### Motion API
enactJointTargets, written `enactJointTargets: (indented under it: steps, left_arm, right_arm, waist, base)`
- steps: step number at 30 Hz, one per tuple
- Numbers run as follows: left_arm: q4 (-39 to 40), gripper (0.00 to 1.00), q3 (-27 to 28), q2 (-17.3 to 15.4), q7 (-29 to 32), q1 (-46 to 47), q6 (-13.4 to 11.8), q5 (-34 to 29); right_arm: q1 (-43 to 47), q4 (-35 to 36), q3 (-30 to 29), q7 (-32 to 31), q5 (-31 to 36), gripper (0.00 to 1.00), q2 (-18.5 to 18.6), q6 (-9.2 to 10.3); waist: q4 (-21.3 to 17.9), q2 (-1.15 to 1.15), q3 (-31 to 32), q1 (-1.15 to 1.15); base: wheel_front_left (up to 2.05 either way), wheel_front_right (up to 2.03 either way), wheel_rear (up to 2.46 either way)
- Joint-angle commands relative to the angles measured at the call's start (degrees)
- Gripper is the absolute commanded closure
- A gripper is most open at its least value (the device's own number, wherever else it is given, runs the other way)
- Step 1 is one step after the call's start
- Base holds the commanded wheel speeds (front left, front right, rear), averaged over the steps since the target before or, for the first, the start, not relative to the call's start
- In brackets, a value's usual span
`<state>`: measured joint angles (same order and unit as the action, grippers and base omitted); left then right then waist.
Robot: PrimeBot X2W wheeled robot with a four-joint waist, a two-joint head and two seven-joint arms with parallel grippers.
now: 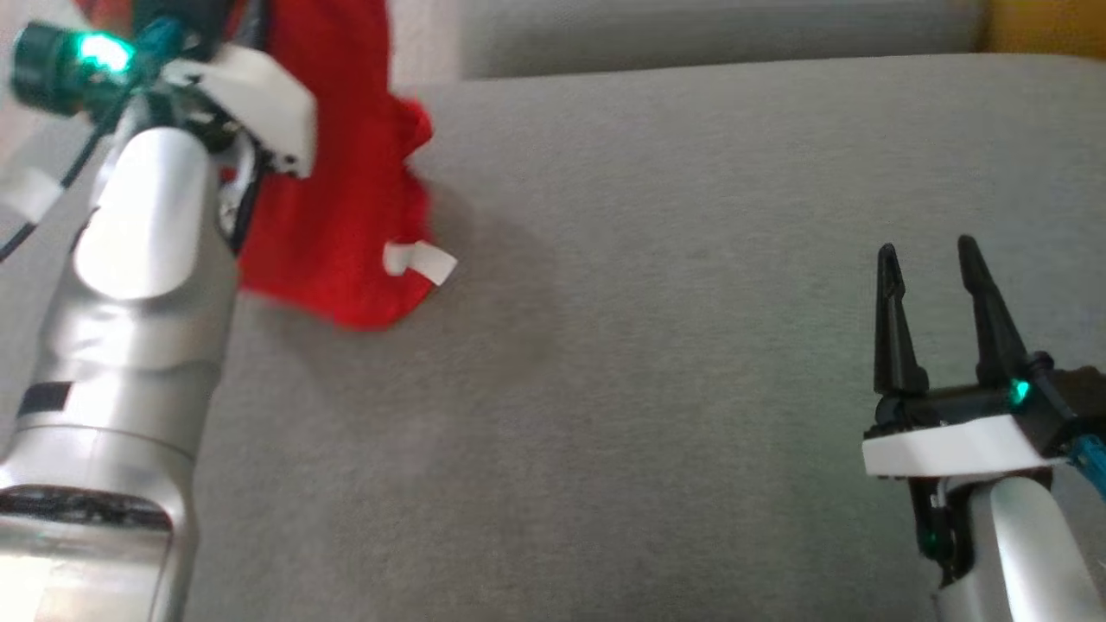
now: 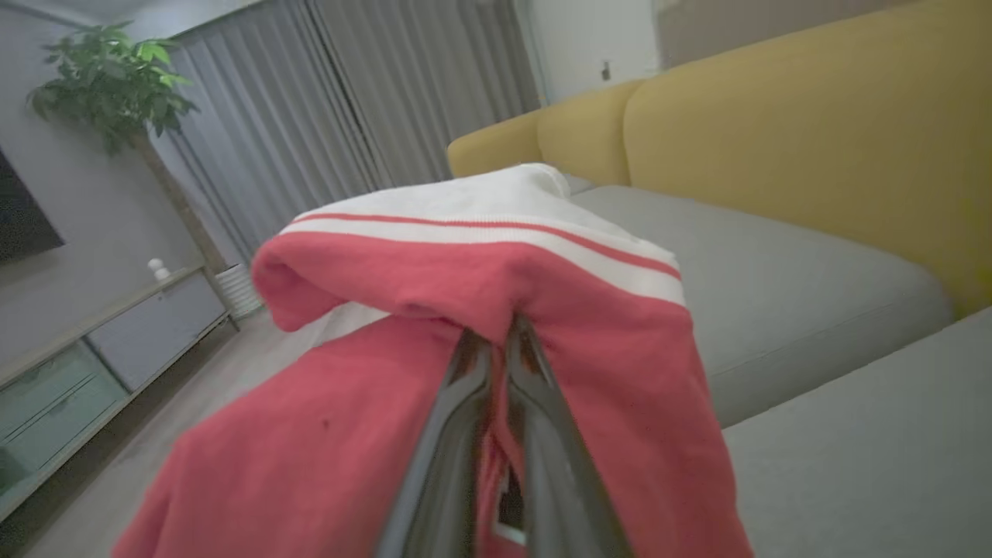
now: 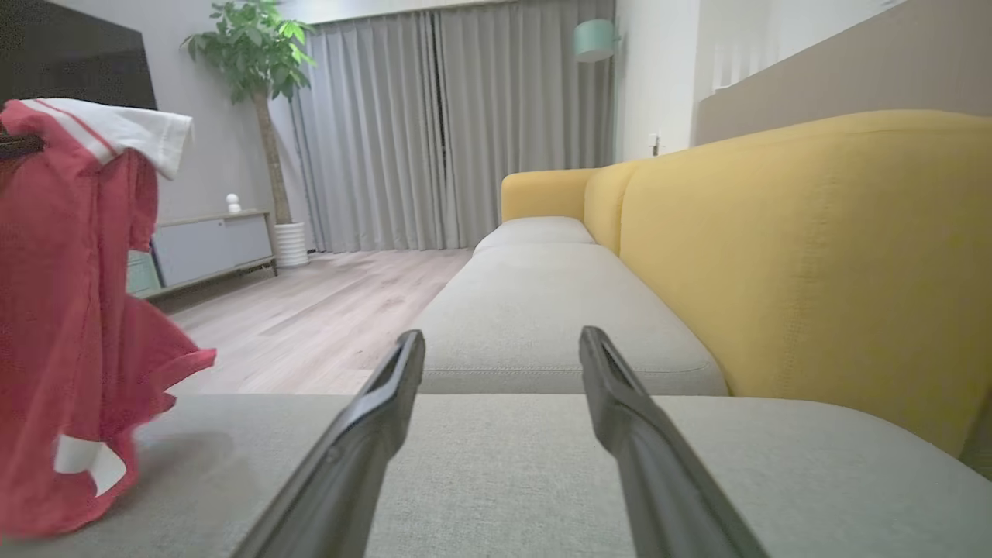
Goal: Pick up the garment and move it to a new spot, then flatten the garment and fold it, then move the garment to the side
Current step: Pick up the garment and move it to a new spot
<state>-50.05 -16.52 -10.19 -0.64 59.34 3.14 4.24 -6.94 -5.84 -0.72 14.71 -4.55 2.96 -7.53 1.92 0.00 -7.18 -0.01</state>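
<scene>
Your left gripper [image 2: 497,329]: closed on the red garment [image 1: 346,216], which hangs over the sofa [image 1: 691,345]. Your right gripper [image 1: 927,257]: wide, holding nothing, well apart.

No text, brand or number can be read. A white tag [image 1: 419,261] is seen on the garment [image 1: 337,216], but nothing can be read on it.
</scene>
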Motion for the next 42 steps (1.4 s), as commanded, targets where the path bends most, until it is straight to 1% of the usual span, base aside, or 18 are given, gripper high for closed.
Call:
enactJointTargets:
  steps: [1, 3, 8, 15, 18, 20, 23, 24, 25, 27, 28, 30, 33, 35, 36, 37, 38, 42]
  left_arm:
    - [3.1, 1.00, 0.8, -1.5, 0.4, 2.3, 0.2, 0.4]
    - [6.0, 1.00, 0.0, -0.6, 1.8, 2.0, 1.1, 0.8]
    - [11.2, 1.00, -1.7, 2.9, 5.4, 0.7, 2.8, 3.8]
    - [13.1, 1.00, -5.2, 5.9, 8.5, -4.3, 3.8, 8.4]
    - [12.4, 1.00, -6.8, 6.7, 8.2, -9.2, 3.4, 10.1]
    - [11.6, 1.00, -8.0, 7.0, 6.7, -13.2, 3.0, 11.3]
    - [10.0, 1.00, -10.2, 7.2, 3.0, -19.1, 0.9, 13.1]
    - [9.7, 0.41, -11.7, 7.3, 2.3, -21.1, 0.3, 14.5]
    - [10.1, 0.00, -13.3, 7.3, 1.8, -22.8, -0.2, 16.6]
    - [12.2, 0.00, -17.0, 7.3, 0.1, -25.2, -1.6, 20.3]
    - [13.3, 0.00, -18.8, 7.3, -0.9, -25.9, -2.9, 21.2]
    - [15.3, 0.00, -21.6, 7.3, -3.3, -26.9, -5.5, 22.6]
    - [16.8, 0.00, -24.6, 7.3, -6.5, -27.7, -9.1, 22.6]
    - [16.8, 0.00, -25.5, 7.3, -8.2, -28.2, -11.0, 21.8]
    - [16.6, 0.00, -25.8, 7.3, -9.7, -28.6, -12.4, 21.0]
    - [16.8, 0.00, -25.7, 7.2, -10.4, -28.9, -13.1, 20.7]
    - [16.8, 0.00, -25.7, 7.2, -10.4, -28.9, -13.1, 20.7]
    - [18.1, 0.00, -23.9, 5.5, -12.1, -31.0, -16.0, 20.6]
  right_arm:
    - [-0.5, 1.7, 1.5, 0.3, -0.6, 0.00, -0.1, 0.04]
    - [0.0, 1.6, 2.0, 0.3, -1.4, 0.00, -0.1, 0.04]
    - [0.6, 1.6, 3.0, 0.3, -2.7, 0.00, -0.1, 0.04]
    - [0.1, 2.6, 4.0, 0.3, -3.5, 0.00, -0.1, 0.04]
    - [0.1, 2.8, 3.9, 0.3, -3.7, 0.00, -0.1, 0.04]
    - [0.2, 2.8, 3.9, 0.3, -3.9, 0.00, -0.1, 0.04]
    - [0.4, 2.9, 3.7, 0.3, -3.9, 0.00, -0.1, 0.04]
    - [0.5, 2.8, 3.7, 0.3, -3.7, 0.00, -0.1, 0.04]
    - [0.6, 2.7, 3.7, 0.3, -3.6, 0.00, -0.1, 0.04]
    - [0.9, 2.6, 3.1, 0.3, -3.3, 0.00, -0.1, 0.04]
    - [1.2, 2.5, 2.8, 0.3, -3.1, 0.00, -0.1, 0.04]
    - [1.7, 2.3, 2.3, 0.3, -2.7, 0.00, -0.1, 0.04]
    - [2.8, 1.8, 2.0, 0.3, -2.1, 0.00, -0.1, 0.04]
    - [3.7, 1.5, 1.8, 0.3, -1.9, 0.00, -0.1, 0.04]
    - [4.5, 1.2, 1.7, 0.3, -1.7, 0.00, -0.1, 0.04]
    - [4.9, 1.1, 1.7, 0.3, -1.7, 0.00, -0.1, 0.04]
    - [4.9, 1.1, 1.7, 0.3, -1.7, 0.00, -0.1, 0.04]
    - [6.5, 0.9, 1.6, 0.3, -1.7, 0.00, -0.1, 0.04]
  waist:
    - [-4.1, 0.00, 3.4, 0.01]
    - [-6.0, 0.00, 4.3, 0.01]
    - [-10.4, 0.00, 5.7, 0.01]
    - [-14.5, 0.00, 4.5, 0.01]
    - [-15.2, 0.00, 2.9, 0.01]
    - [-15.3, 0.00, 1.6, 0.01]
    - [-14.9, 0.00, 0.0, 0.01]
    - [-14.8, 0.00, -0.3, 0.01]
    - [-14.7, 0.00, -0.5, 0.01]
    - [-14.0, 0.00, -0.7, 0.01]
    - [-13.6, 0.00, -0.7, 0.01]
    - [-12.8, 0.00, -0.1, 0.01]
    - [-11.6, 0.00, 1.4, 0.01]
    - [-10.8, 0.00, 2.7, 0.01]
    - [-10.0, 0.00, 4.0, 0.01]
    - [-9.7, 0.00, 4.6, 0.01]
    - [-9.7, 0.00, 4.6, 0.01]
    - [-8.2, 0.00, 6.9, 0.01]
  base:
    - [0.00, 0.00, 0.00]
    - [0.00, 0.00, 0.00]
    - [0.00, 0.00, 0.00]
    - [0.00, 0.00, 0.00]
    - [0.00, 0.00, 0.00]
    - [0.00, 0.00, 0.00]
    - [0.00, 0.00, 0.00]
    - [0.00, 0.00, 0.00]
    - [0.00, 0.00, 0.00]
    - [0.00, 0.00, 0.00]
    - [0.00, 0.00, 0.00]
    - [0.00, 0.00, 0.00]
    - [0.00, 0.00, 0.00]
    - [0.00, 0.00, 0.00]
    - [0.00, 0.00, 0.00]
    - [0.00, 0.00, 0.00]
    - [0.00, 0.00, 0.00]
    - [0.00, 0.00, 0.00]
